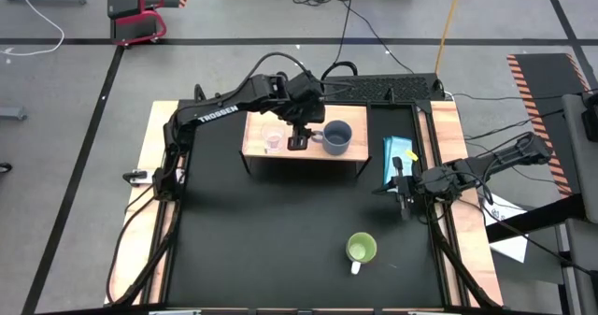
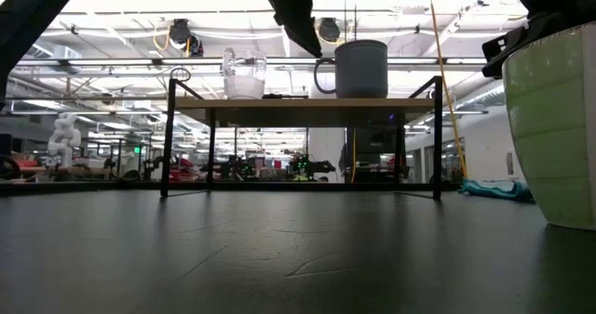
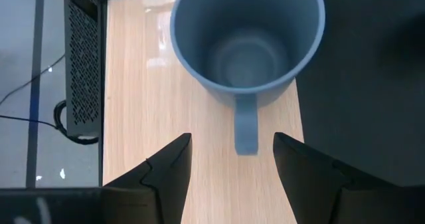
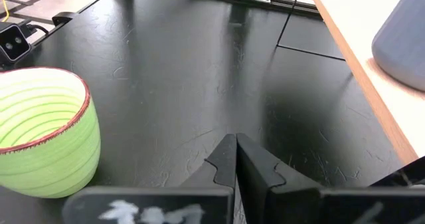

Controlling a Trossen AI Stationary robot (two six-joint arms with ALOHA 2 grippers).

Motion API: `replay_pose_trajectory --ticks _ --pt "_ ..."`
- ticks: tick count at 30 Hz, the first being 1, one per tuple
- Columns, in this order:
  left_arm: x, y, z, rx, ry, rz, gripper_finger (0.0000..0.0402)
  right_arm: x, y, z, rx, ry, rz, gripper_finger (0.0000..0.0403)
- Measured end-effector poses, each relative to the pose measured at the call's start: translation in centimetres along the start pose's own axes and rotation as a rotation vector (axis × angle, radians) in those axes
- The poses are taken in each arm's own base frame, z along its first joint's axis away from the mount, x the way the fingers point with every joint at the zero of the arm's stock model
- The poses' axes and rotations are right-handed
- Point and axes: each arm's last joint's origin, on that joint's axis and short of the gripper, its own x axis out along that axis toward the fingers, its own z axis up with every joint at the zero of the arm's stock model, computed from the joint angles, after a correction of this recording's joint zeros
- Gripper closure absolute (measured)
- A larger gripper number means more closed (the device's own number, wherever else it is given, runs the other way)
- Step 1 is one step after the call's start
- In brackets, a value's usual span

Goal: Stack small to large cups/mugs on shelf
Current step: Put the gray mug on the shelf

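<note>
Standing upright on the shelf, the grey-blue mug has its mouth up and its handle pointing toward the glass cup, which stands near it on the same board. The mug looks empty inside; whether the glass holds anything cannot be told. The left pincer hangs open over the shelf between the two, fingers either side of the handle without touching it. The green mug stands upright on the black counter, white handle toward the front edge, empty. The right pincer is closed, near the counter's right edge.
</note>
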Motion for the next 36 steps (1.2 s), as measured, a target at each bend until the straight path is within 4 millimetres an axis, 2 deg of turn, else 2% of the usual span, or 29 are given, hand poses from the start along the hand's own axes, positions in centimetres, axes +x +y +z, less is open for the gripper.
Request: replay_pose_trajectory --ticks 18,26,36 --pt "1.8 -0.3 0.1 0.012 0.023 -0.018 0.0188 0.0 0.0 0.0 0.004 0.001 0.000 0.0403" --pt "1.8 -0.3 0.1 0.014 0.020 -0.017 0.0188 0.0 0.0 0.0 0.004 0.001 0.001 0.0403" --pt "4.3 -0.3 -0.8 0.018 0.055 -0.032 0.0188 0.0 0.0 0.0 0.008 0.002 0.000 0.0403"
